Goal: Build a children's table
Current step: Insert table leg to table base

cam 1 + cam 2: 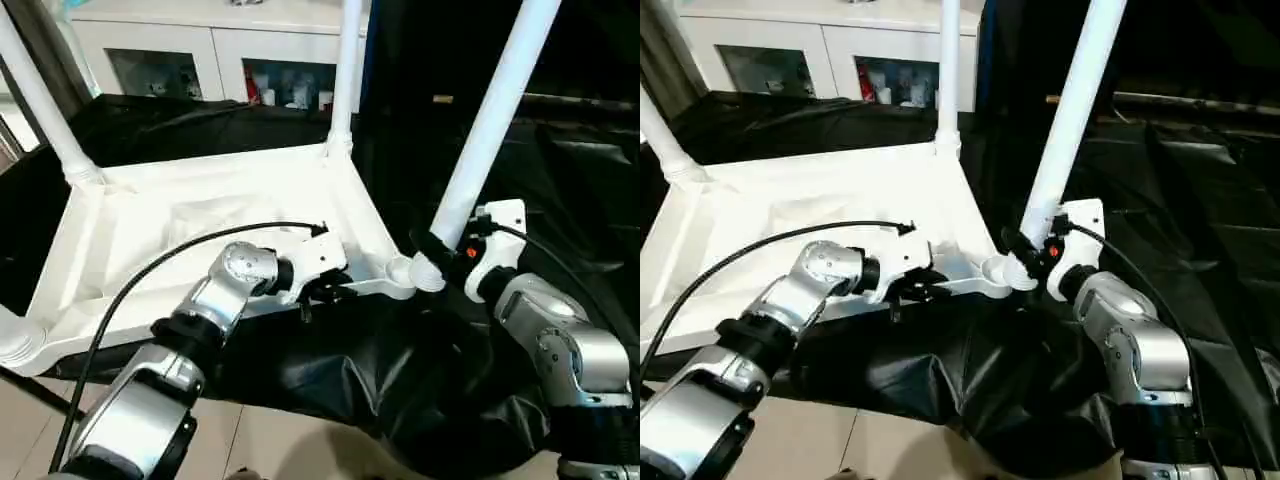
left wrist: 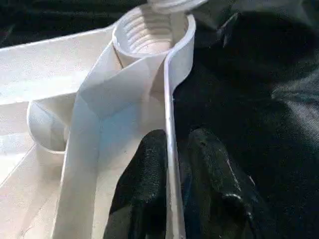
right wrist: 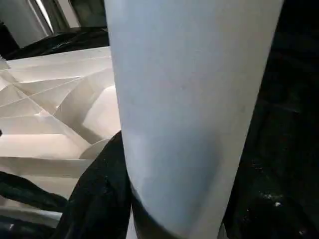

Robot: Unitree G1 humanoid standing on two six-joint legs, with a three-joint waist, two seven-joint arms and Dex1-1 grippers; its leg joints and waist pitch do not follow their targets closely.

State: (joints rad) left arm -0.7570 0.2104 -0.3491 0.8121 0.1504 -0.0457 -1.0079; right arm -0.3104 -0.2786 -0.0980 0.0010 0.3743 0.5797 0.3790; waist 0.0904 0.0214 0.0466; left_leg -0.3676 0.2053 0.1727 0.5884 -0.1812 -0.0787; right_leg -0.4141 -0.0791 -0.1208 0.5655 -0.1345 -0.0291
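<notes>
The children's table top [image 1: 200,230] lies upside down, ribbed side up, on the black-draped surface. Two white legs [image 1: 345,70] stand in its far corner sockets, and a leg base [image 1: 15,340] shows at the near left corner. My left gripper [image 1: 318,288] is shut on the top's near rim [image 2: 169,149], one black finger [image 2: 142,189] on each side. My right gripper [image 1: 432,255] is shut on the fourth leg [image 1: 490,130], near its lower end. That leg is tilted, and its end hangs just above and beside the open threaded near-right socket [image 2: 152,30].
A white cabinet [image 1: 210,50] with glass doors stands behind the work surface. Black cloth [image 1: 400,390] hangs in folds over the near edge, above a tiled floor [image 1: 270,440]. A black cable [image 1: 150,270] runs along my left forearm.
</notes>
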